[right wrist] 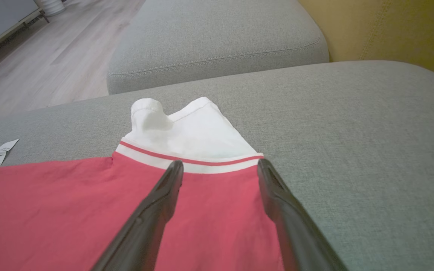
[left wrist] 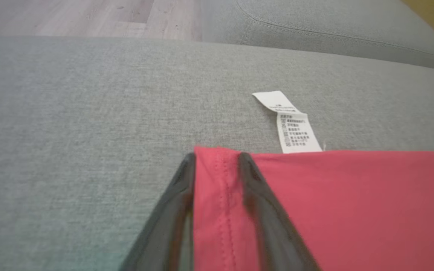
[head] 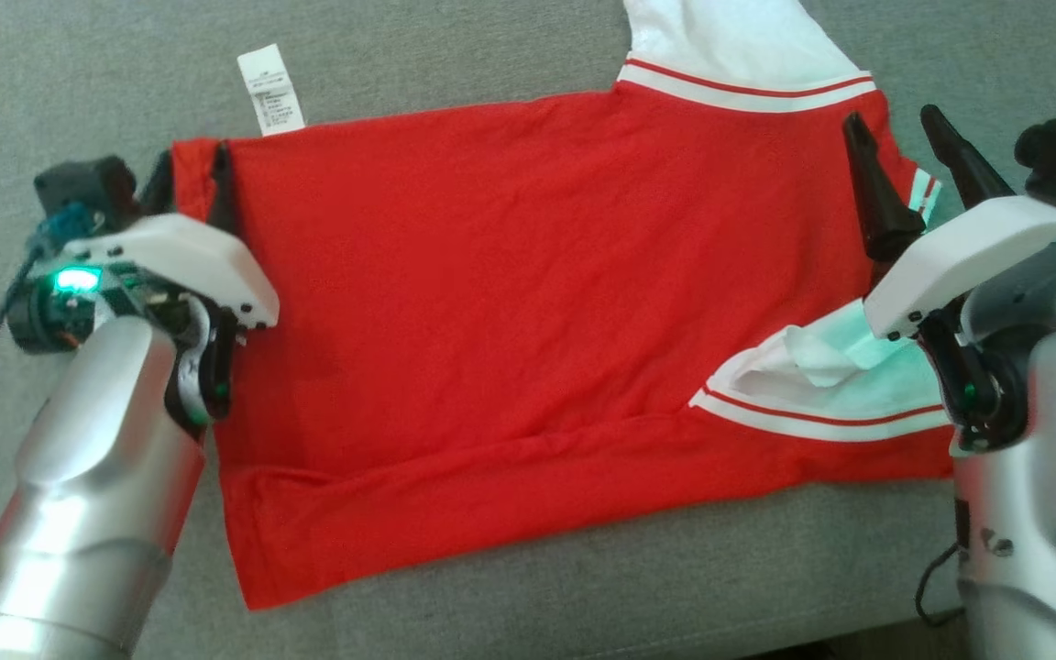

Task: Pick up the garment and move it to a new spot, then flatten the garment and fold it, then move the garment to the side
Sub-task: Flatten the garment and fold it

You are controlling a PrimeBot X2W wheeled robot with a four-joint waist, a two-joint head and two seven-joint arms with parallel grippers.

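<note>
Lying flat across the middle of the head view, the red garment covers much of the grey cushion. We see one white sleeve reaching to the top edge and another folded onto the red cloth at lower right. A white care label sticks out at upper left. At the garment's left end, our left gripper has its jaws apart, straddling the hemmed corner, with a strip of cloth flat between them. At the right end, our right gripper is spread wide over the striped shoulder. Wooden floor shows beyond the cushion.
</note>
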